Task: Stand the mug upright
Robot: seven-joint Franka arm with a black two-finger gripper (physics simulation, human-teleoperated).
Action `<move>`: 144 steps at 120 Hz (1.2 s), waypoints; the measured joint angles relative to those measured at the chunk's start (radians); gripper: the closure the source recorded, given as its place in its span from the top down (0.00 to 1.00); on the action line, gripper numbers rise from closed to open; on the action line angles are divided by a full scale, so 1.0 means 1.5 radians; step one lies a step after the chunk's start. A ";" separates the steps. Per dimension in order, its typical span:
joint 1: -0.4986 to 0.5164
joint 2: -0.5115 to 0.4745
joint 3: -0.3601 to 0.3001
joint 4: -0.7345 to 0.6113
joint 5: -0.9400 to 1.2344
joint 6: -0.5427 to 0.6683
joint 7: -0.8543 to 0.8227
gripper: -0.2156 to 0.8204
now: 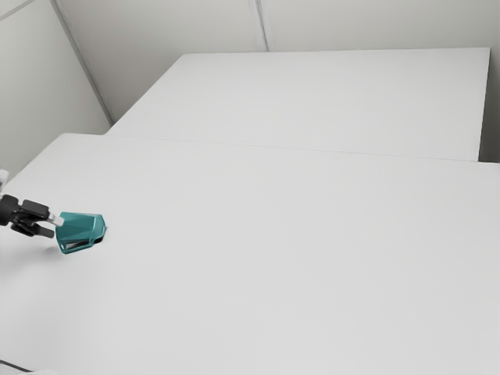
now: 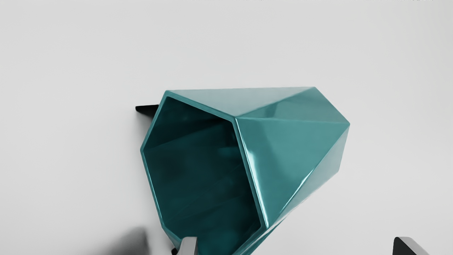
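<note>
"Since the mug (image 2: 290, 141) lies on its side just beyond the gripper (image 2: 295, 246), why are the fingers (image 2: 189, 245) so wide apart?"

"They're open and gripping nothing, probably spaced to straddle it; one tip is at the mouth (image 2: 205, 170), the other out past the body."

"Anything awkward?"

"Perhaps the dark piece (image 2: 147, 110) poking out beside the mouth; I can't tell if it's the handle. The table (image 1: 273, 234) bears the mug; another pale surface (image 1: 312, 98) lies well past the gripper."
</note>
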 joint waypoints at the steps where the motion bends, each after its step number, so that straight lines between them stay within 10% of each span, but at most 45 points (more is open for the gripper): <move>1: 0.000 0.000 0.000 0.000 -0.001 0.000 0.001 0.79; 71: -0.003 0.053 -0.021 0.045 -0.084 -0.048 0.052 0.77; 118: 0.025 0.044 -0.020 0.047 -0.095 -0.105 0.048 0.22; 144: 0.023 0.044 -0.020 0.047 -0.099 -0.119 0.047 0.09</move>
